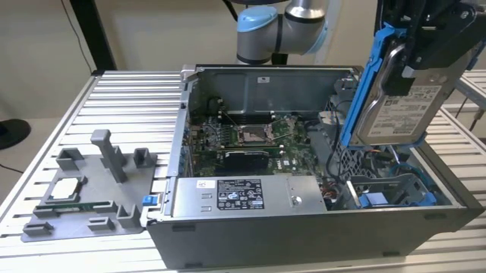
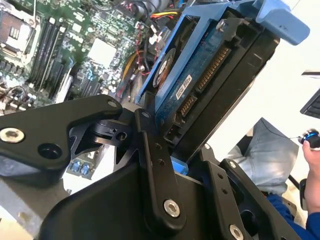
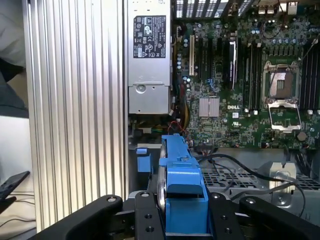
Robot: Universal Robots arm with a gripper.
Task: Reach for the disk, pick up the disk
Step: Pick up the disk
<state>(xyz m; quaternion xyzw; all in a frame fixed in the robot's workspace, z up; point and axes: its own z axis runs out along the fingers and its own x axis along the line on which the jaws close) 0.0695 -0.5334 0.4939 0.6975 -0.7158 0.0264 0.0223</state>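
The disk [image 1: 402, 114], a silver-grey hard drive with a white label and a blue plastic bracket, hangs upright in the air above the open computer case's end on the exterior view's right. My black gripper [image 1: 406, 68] is shut on its upper part. In the second wrist view the disk [image 2: 215, 65] shows its circuit-board side, with my gripper [image 2: 182, 160] clamped across it. In the first wrist view the blue bracket of the disk [image 3: 180, 160] stands edge-on between my gripper's [image 3: 182, 210] black fingers [image 3: 145, 215].
The open computer case [image 1: 304, 227] holds a green motherboard [image 1: 243, 136], a long grey box with a label [image 1: 243, 196] and a blue drive bay [image 1: 379, 199] below the disk. A grey fixture tray [image 1: 83, 193] lies on the ribbed table. A person's hand [image 2: 312, 165] is nearby.
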